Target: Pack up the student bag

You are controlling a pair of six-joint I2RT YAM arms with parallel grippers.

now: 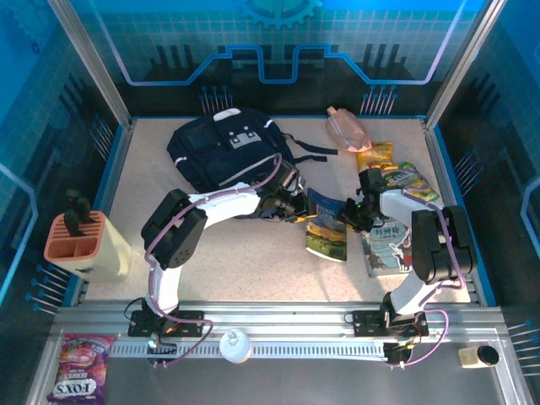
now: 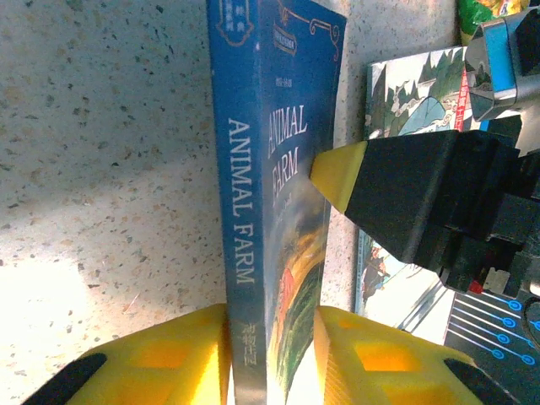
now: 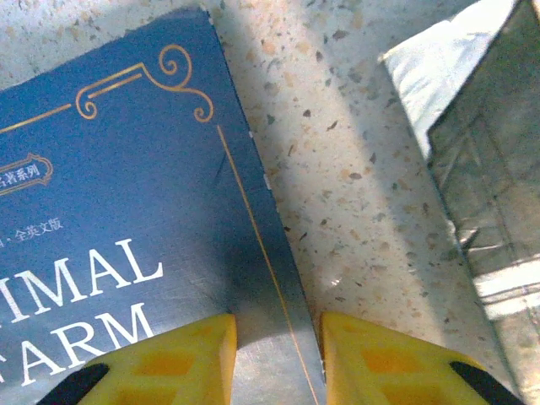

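Student bag (image 1: 221,156) lies flat on the table (image 1: 253,261), at about 11 o'clock from the table's centre. Its near right edge sits just beside the left gripper (image 1: 295,207). From that gripper we read the bulk of the bag at 10 o'clock. We cannot make out an open zip or mouth from above.

The left gripper is closed part-way on a paperback, Animal Farm (image 1: 327,228). In the left wrist view its yellow fingers (image 2: 181,359) bear on both faces of the book, with the spine toward the camera. In the top view the book's long axis runs roughly 12 to 6, and the grip is about midway along its left edge.

The right gripper (image 1: 353,211) stands at 3 o'clock from the book, jaws part-way apart. One yellow fingertip (image 2: 337,173) touches the front cover, and the right wrist view shows the cover's edge running between the jaws. We cannot tell whether they clamp it.

We judge the left arm to be the nearer to the bag. The coming move is therefore a short carry toward 10 o'clock. The bag's opening must be located first, so that the book's long axis can be aligned with it.

A second book (image 1: 388,249) lies flat under the right arm, at 4 o'clock from the first.
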